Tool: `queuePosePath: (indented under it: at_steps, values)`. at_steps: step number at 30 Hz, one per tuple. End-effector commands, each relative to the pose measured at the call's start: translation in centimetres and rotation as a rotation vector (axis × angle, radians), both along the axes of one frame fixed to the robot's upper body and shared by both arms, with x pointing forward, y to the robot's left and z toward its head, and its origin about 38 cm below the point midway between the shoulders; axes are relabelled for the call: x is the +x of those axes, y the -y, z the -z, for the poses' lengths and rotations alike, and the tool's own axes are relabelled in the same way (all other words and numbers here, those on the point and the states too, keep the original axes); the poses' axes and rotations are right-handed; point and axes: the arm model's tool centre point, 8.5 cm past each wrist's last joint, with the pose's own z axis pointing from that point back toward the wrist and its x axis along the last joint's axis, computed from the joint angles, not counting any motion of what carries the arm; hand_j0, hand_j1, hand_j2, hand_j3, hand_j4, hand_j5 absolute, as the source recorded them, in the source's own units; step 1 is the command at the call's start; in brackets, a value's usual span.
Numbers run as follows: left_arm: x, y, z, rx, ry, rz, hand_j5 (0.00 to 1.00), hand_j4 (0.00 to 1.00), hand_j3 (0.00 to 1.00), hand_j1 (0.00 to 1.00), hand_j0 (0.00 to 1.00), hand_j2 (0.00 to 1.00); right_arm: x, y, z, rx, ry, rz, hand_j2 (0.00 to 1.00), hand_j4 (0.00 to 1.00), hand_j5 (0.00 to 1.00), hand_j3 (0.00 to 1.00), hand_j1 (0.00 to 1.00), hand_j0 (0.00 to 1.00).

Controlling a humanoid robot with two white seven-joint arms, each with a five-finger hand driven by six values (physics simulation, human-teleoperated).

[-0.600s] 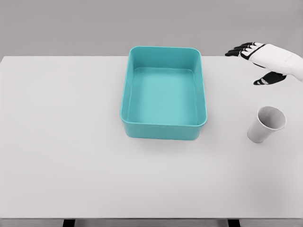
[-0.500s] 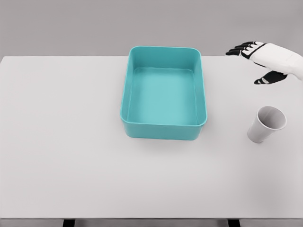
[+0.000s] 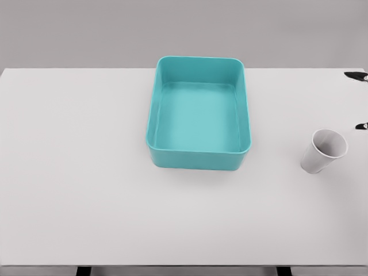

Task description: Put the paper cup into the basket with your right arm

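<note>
A plain grey wall backs a white table (image 3: 86,190) that fills the view. At centre, toward the far edge, sits the teal basket (image 3: 199,112), open-topped and holding nothing. Well to its right, near the right edge, the paper cup (image 3: 323,151) stands upright, mouth up, also empty and untouched. Half a second ago the right hand (image 3: 359,100) hovered far-right with fingers spread; now it has pulled almost out of frame, with only 2 dark fingertips (image 3: 356,75) showing at the right border, so whether it is released or clenched cannot be told. The grasp has not begun.
</note>
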Motion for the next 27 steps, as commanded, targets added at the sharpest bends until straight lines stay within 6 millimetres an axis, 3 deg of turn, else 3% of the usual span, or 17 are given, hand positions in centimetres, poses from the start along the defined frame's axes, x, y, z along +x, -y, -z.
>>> queuePosePath:
  at_steps: [1, 5, 7, 10, 16, 21, 27]
  values:
    - [0.0, 0.0, 0.0, 0.0, 0.0, 0.0, 1.0, 1.0, 1.0, 1.0, 1.0, 1.0, -0.4, 1.8, -1.9, 0.079, 0.02, 0.062, 1.0, 1.0, 1.0, 1.0, 1.0, 1.0]
    - [-0.2, 0.0, 0.0, 0.0, -0.002, 0.0, 1.0, 1.0, 1.0, 1.0, 1.0, 1.0, -3.2, 2.3, 3.6, 0.142, -0.123, 0.102, 1.0, 1.0, 1.0, 1.0, 1.0, 1.0]
    - [-0.8, 0.0, 0.0, 0.0, -0.012, -0.001, 1.0, 1.0, 1.0, 1.0, 1.0, 1.0, -3.9, 2.4, 4.8, 0.139, -0.155, 0.107, 1.0, 1.0, 1.0, 1.0, 1.0, 1.0]
    - [-0.7, 0.0, 0.0, 0.0, -0.011, -0.001, 1.0, 1.0, 1.0, 1.0, 1.0, 1.0, -4.1, 2.5, 5.0, 0.139, -0.161, 0.108, 1.0, 1.0, 1.0, 1.0, 1.0, 1.0]
    - [-0.7, 0.0, 0.0, 0.0, -0.009, 0.0, 1.0, 1.0, 1.0, 1.0, 1.0, 1.0, -5.1, 1.9, 7.3, 0.156, -0.212, 0.104, 1.0, 1.0, 1.0, 1.0, 1.0, 1.0]
    - [-0.7, 0.0, 0.0, 0.0, -0.009, 0.0, 1.0, 1.0, 1.0, 1.0, 1.0, 1.0, -5.4, 0.1, 9.5, 0.197, -0.239, 0.082, 1.0, 1.0, 1.0, 1.0, 1.0, 1.0]
    - [-0.7, 0.0, 0.0, 0.0, -0.009, 0.0, 1.0, 1.0, 1.0, 1.0, 1.0, 1.0, -5.4, -0.8, 10.3, 0.223, -0.248, 0.071, 1.0, 1.0, 1.0, 1.0, 1.0, 1.0]
